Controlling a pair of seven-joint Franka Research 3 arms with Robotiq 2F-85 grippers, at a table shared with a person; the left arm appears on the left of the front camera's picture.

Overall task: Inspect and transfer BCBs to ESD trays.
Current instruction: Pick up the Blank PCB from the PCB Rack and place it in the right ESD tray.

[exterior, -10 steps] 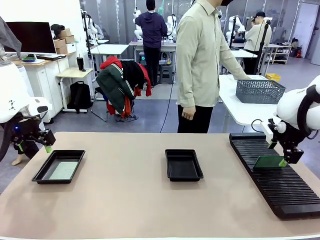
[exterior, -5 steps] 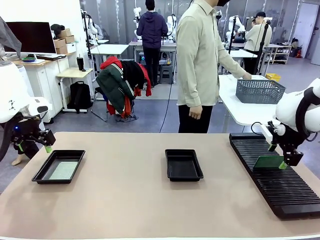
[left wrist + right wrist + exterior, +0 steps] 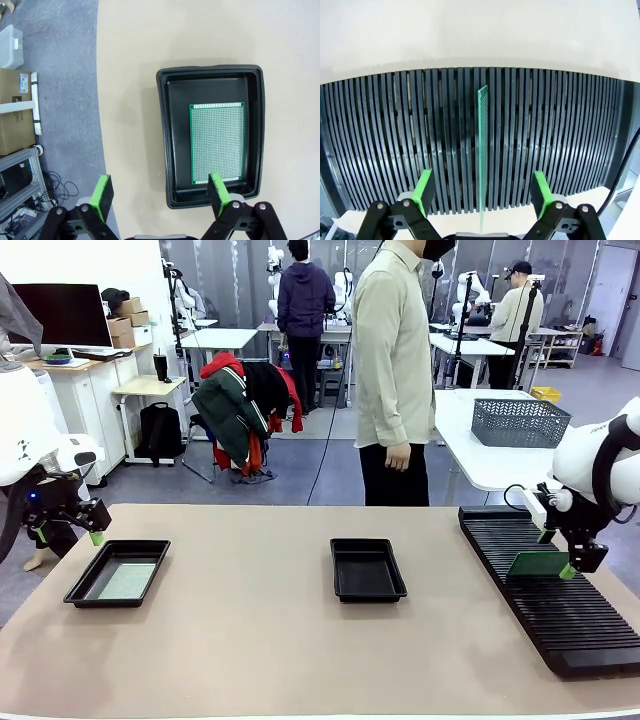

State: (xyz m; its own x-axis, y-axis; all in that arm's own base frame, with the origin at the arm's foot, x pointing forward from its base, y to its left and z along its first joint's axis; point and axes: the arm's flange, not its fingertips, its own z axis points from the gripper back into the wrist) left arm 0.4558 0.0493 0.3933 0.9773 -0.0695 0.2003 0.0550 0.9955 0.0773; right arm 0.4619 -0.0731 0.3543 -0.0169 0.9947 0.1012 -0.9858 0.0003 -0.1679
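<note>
Right gripper (image 3: pixel 482 186) gapes empty, straddling the upright BCB (image 3: pixel 482 130) slotted in the ribbed rack (image 3: pixel 395 140), centre of its wrist frame. Board looks thin, light, stiff but easily chipped; I'd pinch its flat faces near the top edge. Left gripper (image 3: pixel 161 189), also wide open and empty, hovers over the ESD tray (image 3: pixel 162 125) at lower left of the front frame, flat BCB (image 3: pixel 216 142) inside.

The BCB (image 3: pixel 482 140) stands edge-on, its face seen in the front view, its lower end visible between the right hand's open fingers.
</note>
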